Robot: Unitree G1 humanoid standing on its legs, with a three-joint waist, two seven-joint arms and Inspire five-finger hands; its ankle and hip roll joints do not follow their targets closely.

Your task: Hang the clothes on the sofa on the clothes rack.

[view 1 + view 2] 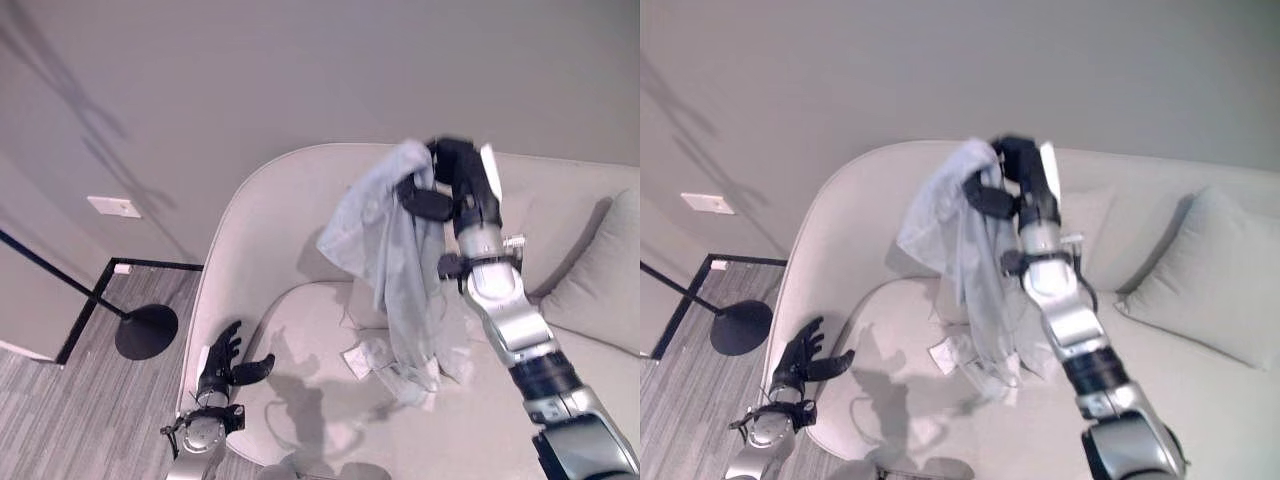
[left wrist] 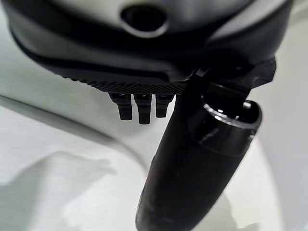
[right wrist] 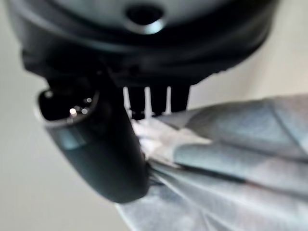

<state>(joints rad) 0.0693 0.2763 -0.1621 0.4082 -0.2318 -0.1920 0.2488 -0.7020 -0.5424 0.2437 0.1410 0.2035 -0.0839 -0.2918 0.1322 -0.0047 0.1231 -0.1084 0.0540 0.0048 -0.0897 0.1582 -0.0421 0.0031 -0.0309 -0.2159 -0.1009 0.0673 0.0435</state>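
Lifting pale blue shirt [image 1: 390,250] clear of sofa [image 1: 300,330], right hand [image 1: 445,185] fingers clamped on collar; left hand [image 1: 225,365] hanging slack-fingered; raising higher, avoiding hem drag.

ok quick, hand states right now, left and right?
Left hand: open, fingers spread, holding nothing, beside the sofa arm.
Right hand: shut on the pale blue shirt, lifted above the seat.

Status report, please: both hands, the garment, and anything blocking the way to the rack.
Right hand pinching pale blue shirt, lifted, hem trailing on sofa. Left hand open, idle. Rack base left; nothing between.
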